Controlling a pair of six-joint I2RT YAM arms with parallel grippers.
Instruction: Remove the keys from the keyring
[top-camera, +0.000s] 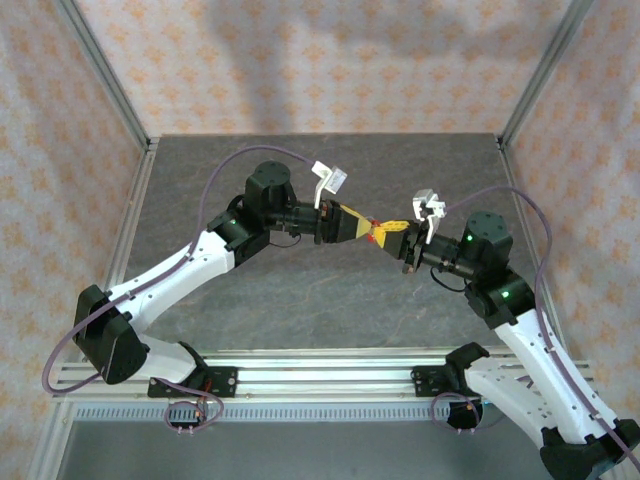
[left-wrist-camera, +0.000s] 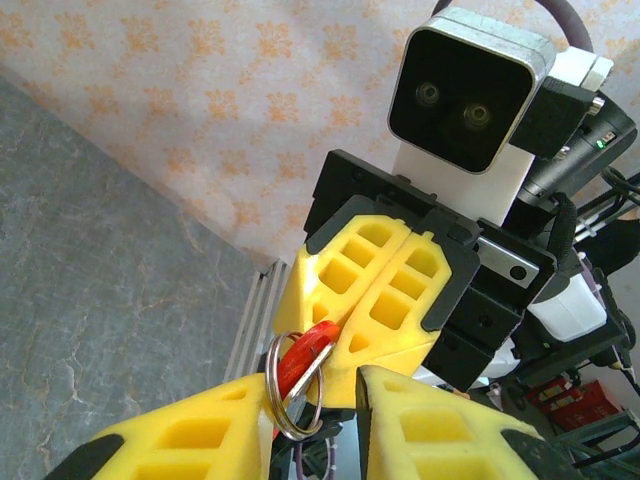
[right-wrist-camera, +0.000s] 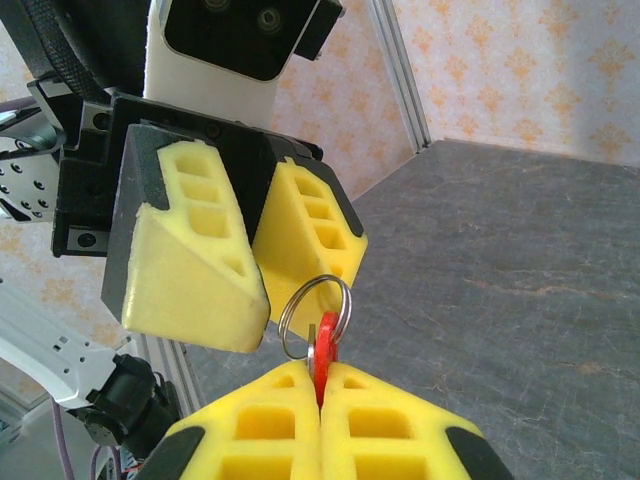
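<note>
**Counter** (top-camera: 300, 300): grey and stone-patterned, closed in by papered walls (top-camera: 330, 60) on three sides, with a metal rail (top-camera: 320, 365) along the near edge.

**Arms:** above the middle of the counter the left arm (top-camera: 190, 262) and right arm (top-camera: 520, 330) meet tip to tip. They are well off the surface and well apart from every wall. We judge the open room ample all round but tight between the two hands, whose fingertips stand just beside one another.

**Hands:** the right hand (right-wrist-camera: 320, 380) is clamped together on the red piece of the keyring (right-wrist-camera: 323, 345), which stands edge-up between its tips. The left hand (left-wrist-camera: 315, 398) stands apart, its fingers (left-wrist-camera: 190, 440) on either side of the thin steel loop (left-wrist-camera: 296, 433). The loop touches one finger and is not yet pinched.

**Key:** any key on the loop is too small for us to make out.

**Handling:** we judge the keyring very light, stiff and slick. The loop should be taken across its wire, flat between the pads, on the side away from the red piece. A shallow pinch may let it swivel or slip, and a dropped piece would fall to the counter below.
</note>
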